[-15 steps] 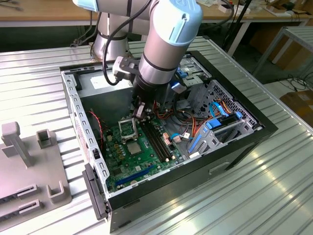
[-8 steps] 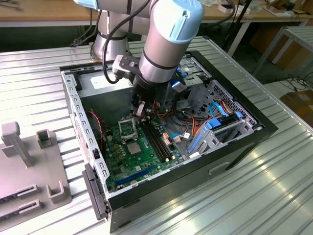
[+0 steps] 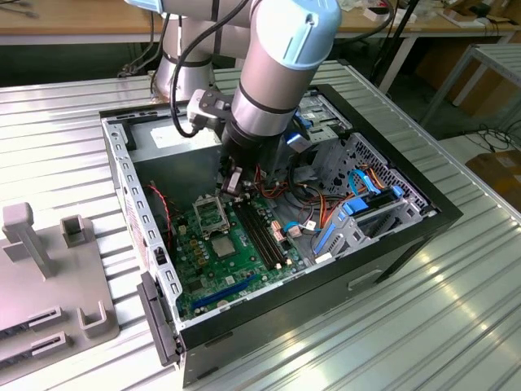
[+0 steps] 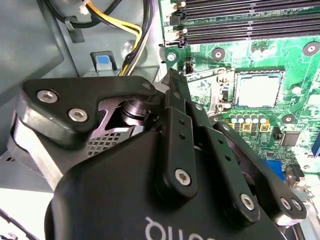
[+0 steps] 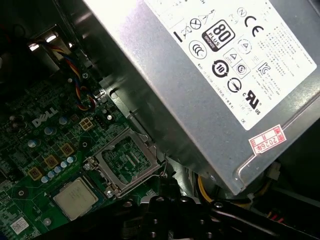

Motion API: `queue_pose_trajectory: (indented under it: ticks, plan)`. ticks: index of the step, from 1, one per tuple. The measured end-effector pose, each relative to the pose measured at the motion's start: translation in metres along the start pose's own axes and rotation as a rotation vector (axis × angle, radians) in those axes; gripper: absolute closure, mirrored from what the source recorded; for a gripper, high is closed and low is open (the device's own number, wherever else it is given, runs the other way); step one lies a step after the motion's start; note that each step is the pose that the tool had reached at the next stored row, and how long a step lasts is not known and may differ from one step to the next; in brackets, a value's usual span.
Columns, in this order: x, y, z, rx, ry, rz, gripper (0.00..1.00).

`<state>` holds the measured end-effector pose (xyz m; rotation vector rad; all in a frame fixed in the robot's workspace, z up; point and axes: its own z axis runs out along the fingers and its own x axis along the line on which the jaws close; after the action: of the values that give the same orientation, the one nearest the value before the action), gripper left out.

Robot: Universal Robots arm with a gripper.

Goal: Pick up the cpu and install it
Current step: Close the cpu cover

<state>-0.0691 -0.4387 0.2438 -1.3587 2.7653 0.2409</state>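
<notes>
We see cpu (image 5: 75,198) sitting in socket on green board (image 3: 213,259) | gripper (image 4: 172,80) beside socket (image 5: 129,161) | jaws shut, grip state unclear

A ribbed metal table (image 3: 423,326) gleams; wooden benches (image 3: 73,20), perhaps desks, stand behind.

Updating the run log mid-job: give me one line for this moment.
tool: above green motherboard, beside open metal-framed socket | small square silvery-grey cpu: sitting in socket, not held | install: not done
</notes>
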Motion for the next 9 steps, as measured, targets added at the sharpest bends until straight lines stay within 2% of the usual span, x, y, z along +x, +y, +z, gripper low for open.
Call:
queue_pose_trajectory:
  ticks: [4,9]
  plan:
    - [-0.0016,-0.0030,0.0029,-0.0002,-0.0001,0.000,0.89]
    - [-0.0031,-0.0077,0.0136,-0.0003,-0.0004,0.000,0.89]
